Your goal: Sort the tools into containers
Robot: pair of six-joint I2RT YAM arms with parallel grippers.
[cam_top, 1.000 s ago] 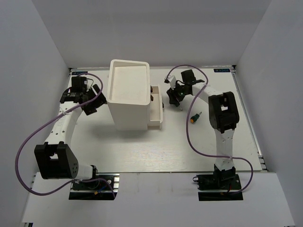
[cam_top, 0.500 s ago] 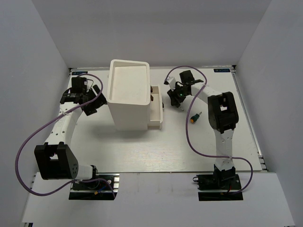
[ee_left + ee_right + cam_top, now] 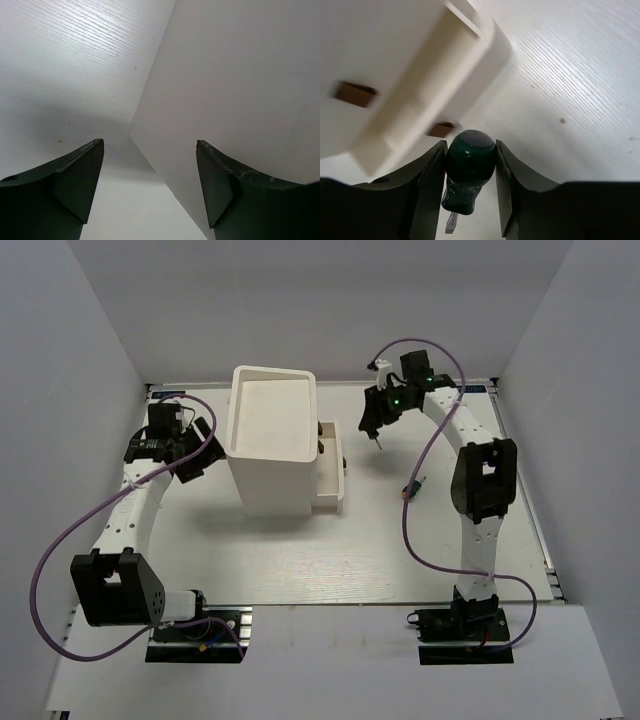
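Colleague: Bins look the same to me. What moved on your side?

Operator: From big to small, the table point(image 3: 300, 540) is matte white board with a fine grain. The tall bin point(image 3: 272, 455) is smooth white plastic, boxy with a rounded rim, and the narrow bin point(image 3: 330, 480) touches its right side. The change is my right arm. A second ago it was low over the table, right of the narrow bin. Now it has risen and swung toward the far edge.

Colleague: Carrying anything?

Operator: Yes. My right gripper point(image 3: 374, 428) is clamped on the green screwdriver point(image 3: 469, 165), its glossy bulbous handle between the pads and its short steel blade pointing down, clear of the table. I'd call the pick done, with the drop into a bin next. My left gripper point(image 3: 150, 145) hangs wide and empty just left of the tall bin. The orange-green screwdriver point(image 3: 409, 490) lies on the table beside my right arm, unsorted.
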